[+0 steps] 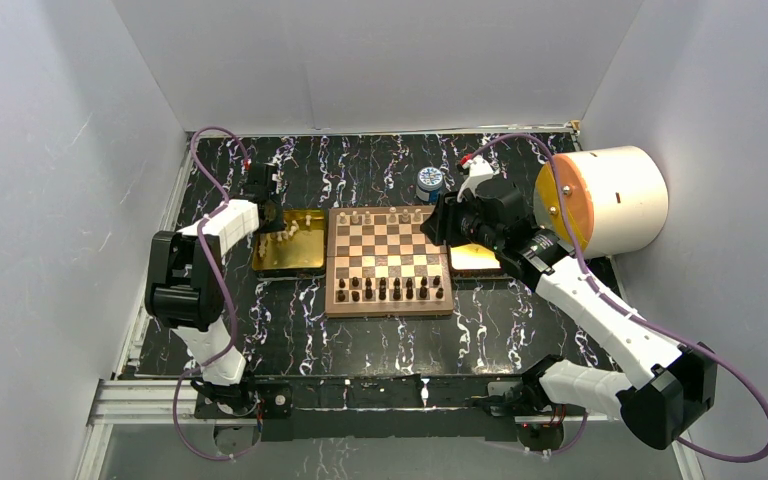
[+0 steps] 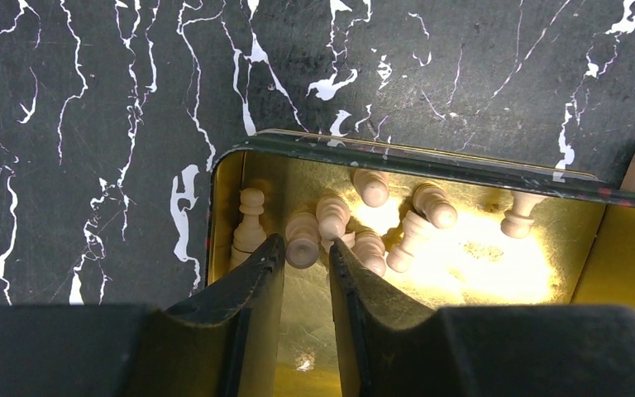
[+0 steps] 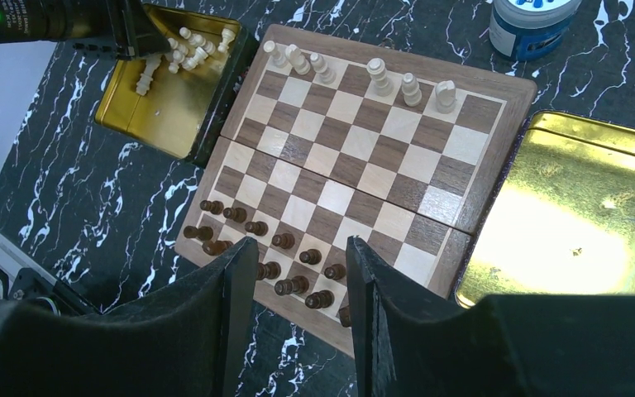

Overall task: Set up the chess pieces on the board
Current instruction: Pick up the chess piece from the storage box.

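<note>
left gripper [image 2: 306, 244] sits low in the gold tray [image 2: 225, 207] left of the board [image 3: 355, 157], jaws nearly together w/ one cream piece [image 2: 303, 238] at the tips; can't tell if it's clamped. other chess pieces [image 2: 417, 217] lie heaped beside it, six stand on board's far row. dark pieces [image 3: 285, 241] fill near rows. right gripper [image 3: 300, 252] hovers by board's right edge, part open, empty.

chess pieces [image 3: 378, 74]: cream | six upright on far rank of board [image 3: 343, 178] | rest jumbled just left of board
</note>
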### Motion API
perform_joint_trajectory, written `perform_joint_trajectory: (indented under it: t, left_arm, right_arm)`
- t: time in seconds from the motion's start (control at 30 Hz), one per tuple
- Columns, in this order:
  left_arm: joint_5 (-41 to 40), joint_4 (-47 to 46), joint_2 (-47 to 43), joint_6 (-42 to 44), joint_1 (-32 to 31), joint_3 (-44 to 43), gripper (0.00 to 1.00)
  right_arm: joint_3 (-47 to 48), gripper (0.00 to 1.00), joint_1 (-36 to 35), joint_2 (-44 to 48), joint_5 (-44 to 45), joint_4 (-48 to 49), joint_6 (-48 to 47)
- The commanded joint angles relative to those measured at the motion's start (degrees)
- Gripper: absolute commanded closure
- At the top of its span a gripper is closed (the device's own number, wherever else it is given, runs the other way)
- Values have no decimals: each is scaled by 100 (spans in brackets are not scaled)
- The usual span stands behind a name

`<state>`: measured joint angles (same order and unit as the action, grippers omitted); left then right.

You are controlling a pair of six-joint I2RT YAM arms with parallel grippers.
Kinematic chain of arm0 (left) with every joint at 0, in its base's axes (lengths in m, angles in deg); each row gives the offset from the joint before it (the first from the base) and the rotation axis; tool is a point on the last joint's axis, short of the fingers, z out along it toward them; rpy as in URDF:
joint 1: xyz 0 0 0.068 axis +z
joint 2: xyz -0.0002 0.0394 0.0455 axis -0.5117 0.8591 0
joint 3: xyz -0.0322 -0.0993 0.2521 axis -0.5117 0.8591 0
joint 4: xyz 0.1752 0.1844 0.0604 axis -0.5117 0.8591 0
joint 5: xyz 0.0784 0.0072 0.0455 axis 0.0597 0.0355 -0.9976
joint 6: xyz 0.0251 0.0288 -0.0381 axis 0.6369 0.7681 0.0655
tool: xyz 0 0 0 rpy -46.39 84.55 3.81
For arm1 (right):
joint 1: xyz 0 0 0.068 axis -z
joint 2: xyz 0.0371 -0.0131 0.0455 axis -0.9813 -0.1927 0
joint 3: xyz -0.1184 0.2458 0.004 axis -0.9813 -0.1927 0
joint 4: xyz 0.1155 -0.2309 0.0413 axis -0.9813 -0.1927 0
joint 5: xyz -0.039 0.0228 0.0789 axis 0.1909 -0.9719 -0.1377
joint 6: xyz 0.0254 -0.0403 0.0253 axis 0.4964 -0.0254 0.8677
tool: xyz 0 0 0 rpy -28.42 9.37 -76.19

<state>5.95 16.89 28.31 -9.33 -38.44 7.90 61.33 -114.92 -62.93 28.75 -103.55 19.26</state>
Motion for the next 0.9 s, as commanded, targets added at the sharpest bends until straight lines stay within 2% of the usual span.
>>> perform_joint_trajectory:
  t: [0.0, 0.47, 0.63, 0.87]
  left_arm:
    - [-58, 73, 6, 61, 14, -236, 76]
    - [-207, 138, 181, 113, 19, -368, 79]
    - [-160, 185, 145, 113, 19, -390, 85]
    - [-232, 735, -95, 101, 19, -620, 92]
  right_arm:
    - [296, 48, -13, 132, -24, 1, -77]
    - [368, 47, -15, 127, -62, -9, -70]
    - [334, 48, -12, 179, -60, 9, -62]
    - [239, 47, -15, 282, -23, -39, -60]
